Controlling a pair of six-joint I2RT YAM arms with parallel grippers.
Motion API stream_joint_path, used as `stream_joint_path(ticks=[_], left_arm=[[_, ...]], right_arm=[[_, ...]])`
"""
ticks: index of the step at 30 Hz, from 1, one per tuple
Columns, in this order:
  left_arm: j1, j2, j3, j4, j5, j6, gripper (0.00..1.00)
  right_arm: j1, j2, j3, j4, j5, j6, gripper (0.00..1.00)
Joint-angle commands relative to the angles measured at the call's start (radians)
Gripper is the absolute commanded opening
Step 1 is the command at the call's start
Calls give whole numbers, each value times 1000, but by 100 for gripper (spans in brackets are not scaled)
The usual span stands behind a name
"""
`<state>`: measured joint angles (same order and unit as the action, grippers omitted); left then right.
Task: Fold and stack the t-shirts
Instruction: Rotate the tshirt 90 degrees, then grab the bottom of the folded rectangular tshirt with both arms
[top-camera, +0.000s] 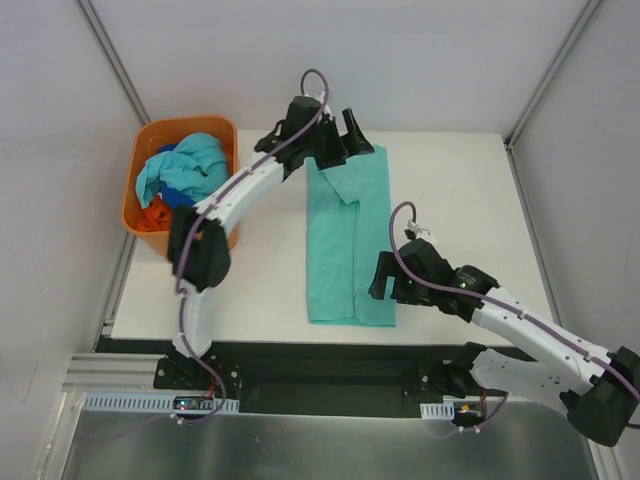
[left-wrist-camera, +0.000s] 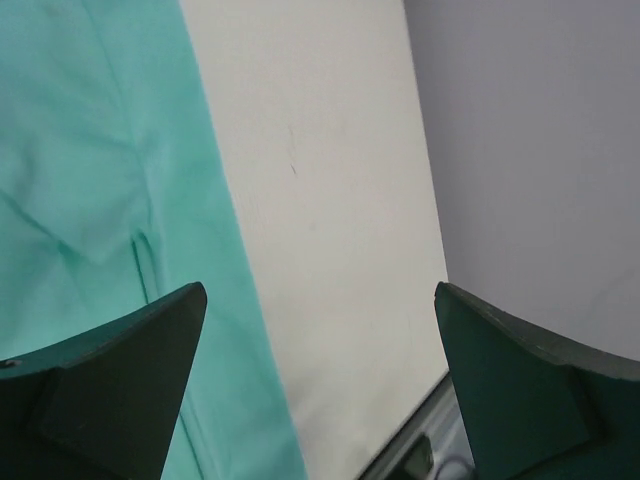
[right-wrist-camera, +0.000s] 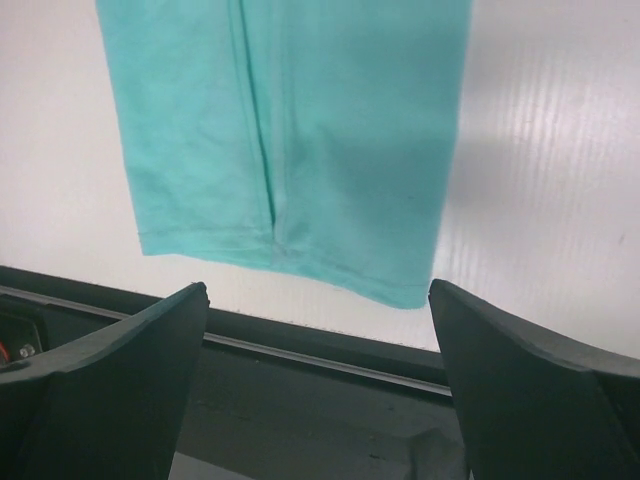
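Shirt: teal-green short-sleeved cloth t-shirt (top-camera: 350, 245), folded into a long narrow strip. It's lying flat mid-table, running far to near, with a sleeve flap showing at the far end.
Left gripper (left-wrist-camera: 320, 300): black fingers spread wide with nothing in them, sitting over the strip's far end.
Right gripper (right-wrist-camera: 318, 295): also wide apart and empty, by the strip's near right corner, hem just ahead of it.
Other shirts: a light aqua one (top-camera: 192, 165), a blue one (top-camera: 176, 196) and an orange-red one (top-camera: 152, 216), all bunched together.
Basket: rigid orange plastic basket (top-camera: 186, 126) holding that bunch at the table's far-left corner, well apart from the strip.
Table: plain white tabletop (top-camera: 460, 200).
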<state>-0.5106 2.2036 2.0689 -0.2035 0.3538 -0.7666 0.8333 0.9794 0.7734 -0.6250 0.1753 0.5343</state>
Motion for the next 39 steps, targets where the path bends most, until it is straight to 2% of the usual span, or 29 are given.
stream_joint_path(ticks=[1, 2, 3, 4, 5, 7, 10, 13, 17, 20, 24, 25, 26, 28, 31, 34, 35, 37, 38, 39], left_arm=[[-65, -436, -443, 12, -67, 124, 99], [-104, -575, -539, 16, -170, 138, 99], [-123, -641, -631, 13, -218, 136, 99], [-147, -757, -796, 13, -261, 133, 99], [-190, -809, -872, 13, -321, 125, 99], [-229, -924, -1071, 13, -334, 58, 99], [-287, -1007, -1273, 9, -313, -35, 99], [-342, -1022, -1397, 16, -263, -131, 99], [-404, -1007, -1461, 26, -311, -219, 99], [-408, -967, -1478, 53, -309, -243, 91], [-410, -898, -1483, 96, -282, -246, 74], [-408, -868, -1474, 104, -262, -243, 64], [-408, -854, -1471, 107, -254, -240, 57], [-411, -817, -1466, 118, -243, -238, 47], [-410, -777, -1457, 125, -210, -227, 36], [-411, -769, -1461, 127, -210, -227, 16], [-410, -771, -1461, 125, -210, -230, 4], [-411, -780, -1466, 125, -210, -231, 0], [-411, -785, -1469, 127, -210, -237, 0], [-410, -791, -1474, 125, -210, -238, 0]], right_arm=[[-51, -97, -69, -64, 43, 0, 97], [-66, -110, -94, -64, 33, -10, 97], [-92, -129, -109, -61, 18, -16, 97], [-103, -136, -120, -56, 13, -22, 97], [-112, -136, -141, -51, 9, -40, 97], [-132, -133, -158, -38, 13, -54, 97], [-157, -113, -178, -12, -17, -85, 97], [-175, -76, -198, 16, -63, -97, 97], [-197, -12, -244, 111, -166, -106, 97], [-200, 27, -278, 171, -238, -99, 97], [-200, 45, -309, 197, -257, -79, 99], [-200, 48, -312, 194, -254, -71, 99], [-201, 51, -319, 192, -250, -71, 97], [-200, 51, -325, 194, -252, -66, 95], [-200, 53, -341, 209, -270, -62, 90], [-200, 68, -353, 228, -278, -54, 81], [-198, 77, -358, 244, -293, -50, 72], [-200, 77, -375, 266, -309, -42, 63], [-198, 74, -378, 272, -313, -43, 49], [-198, 73, -381, 271, -315, -43, 41]])
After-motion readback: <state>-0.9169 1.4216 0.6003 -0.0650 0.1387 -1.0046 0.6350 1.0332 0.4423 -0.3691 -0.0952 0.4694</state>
